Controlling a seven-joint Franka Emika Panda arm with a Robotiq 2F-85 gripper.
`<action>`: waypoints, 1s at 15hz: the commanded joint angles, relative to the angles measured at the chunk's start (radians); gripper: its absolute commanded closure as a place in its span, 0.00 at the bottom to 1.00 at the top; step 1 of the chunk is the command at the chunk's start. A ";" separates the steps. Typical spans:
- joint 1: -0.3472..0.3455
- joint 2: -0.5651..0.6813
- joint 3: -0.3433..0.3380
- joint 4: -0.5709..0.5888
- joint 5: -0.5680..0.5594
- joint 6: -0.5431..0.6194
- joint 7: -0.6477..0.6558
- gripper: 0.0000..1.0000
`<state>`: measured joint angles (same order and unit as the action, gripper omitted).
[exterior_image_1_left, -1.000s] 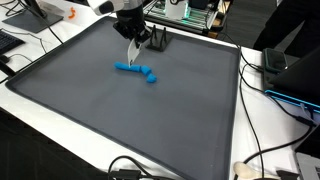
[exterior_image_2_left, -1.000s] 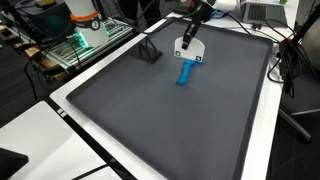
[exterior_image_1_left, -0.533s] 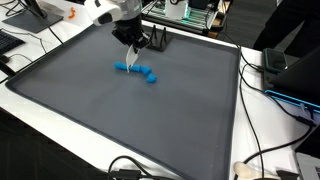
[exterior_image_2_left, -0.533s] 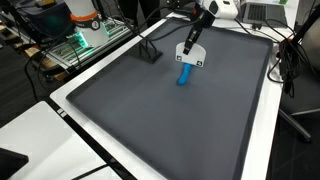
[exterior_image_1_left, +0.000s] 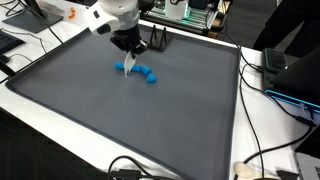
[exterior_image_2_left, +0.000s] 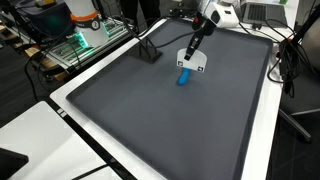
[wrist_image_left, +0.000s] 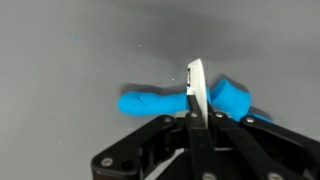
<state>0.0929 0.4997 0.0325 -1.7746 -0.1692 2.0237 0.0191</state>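
A long blue object (exterior_image_1_left: 143, 73) lies on a dark grey mat (exterior_image_1_left: 110, 120) toward the far side; it shows in both exterior views (exterior_image_2_left: 184, 77) and in the wrist view (wrist_image_left: 150, 102). My gripper (exterior_image_1_left: 130, 54) hangs right over it, shut on a thin white flat piece (wrist_image_left: 196, 85) that points down edge-on. In the wrist view the gripper (wrist_image_left: 196, 116) holds the piece's lower edge at the middle of the blue object; I cannot tell whether they touch. The white piece also shows in an exterior view (exterior_image_2_left: 192, 62), just above the blue object.
A small black stand (exterior_image_1_left: 158, 42) sits at the mat's far edge, close behind the gripper, and shows in both exterior views (exterior_image_2_left: 150, 50). A white table border (exterior_image_1_left: 255, 120) rings the mat. Cables, laptops and electronics lie around the table edges.
The gripper with the white piece has come down and shifted slightly over the blue object. The blue object has not moved.
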 joint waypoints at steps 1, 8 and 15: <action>0.005 0.030 -0.010 0.015 -0.029 0.024 -0.011 0.99; 0.006 0.060 -0.008 0.022 -0.035 0.030 -0.020 0.99; 0.001 0.080 -0.004 0.006 -0.021 0.031 -0.033 0.99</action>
<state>0.0942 0.5485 0.0315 -1.7541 -0.1811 2.0333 0.0017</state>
